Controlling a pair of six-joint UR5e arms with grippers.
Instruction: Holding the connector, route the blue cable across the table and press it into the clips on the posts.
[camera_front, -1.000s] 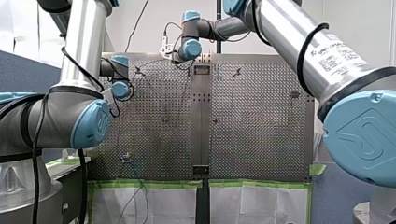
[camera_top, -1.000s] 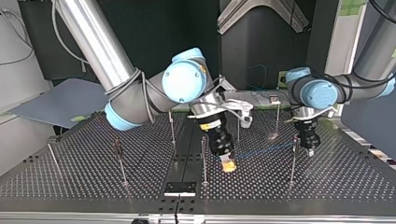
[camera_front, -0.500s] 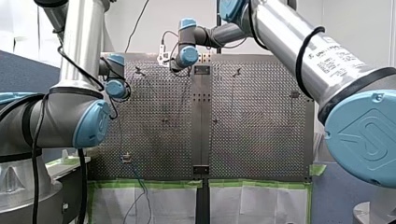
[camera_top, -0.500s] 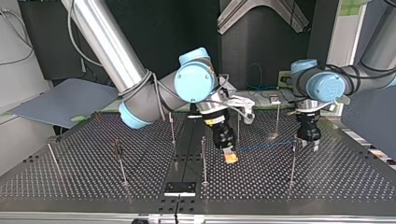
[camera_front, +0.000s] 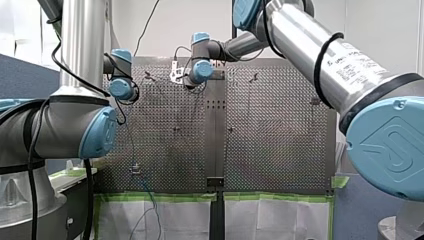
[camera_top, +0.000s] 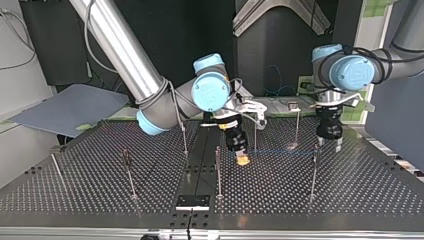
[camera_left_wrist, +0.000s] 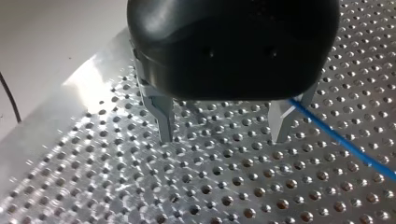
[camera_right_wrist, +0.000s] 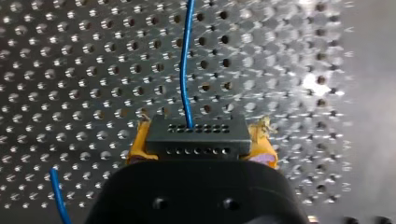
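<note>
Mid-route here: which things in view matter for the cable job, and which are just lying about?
Job: blue cable; connector, held in right gripper; posts; left gripper, open.
Lying about: grey sheet beside the table; black plate at its edge; green tape.

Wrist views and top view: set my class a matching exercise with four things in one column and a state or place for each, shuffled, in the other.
Things:
1 connector
2 blue cable
3 left gripper
4 right gripper

States:
A open, nothing between its fingers
B black, between yellow pads
C shut on the connector
D leads out of the connector over the perforated table

Pairs: 1-B; 2-D; 3-A; 4-C.
</note>
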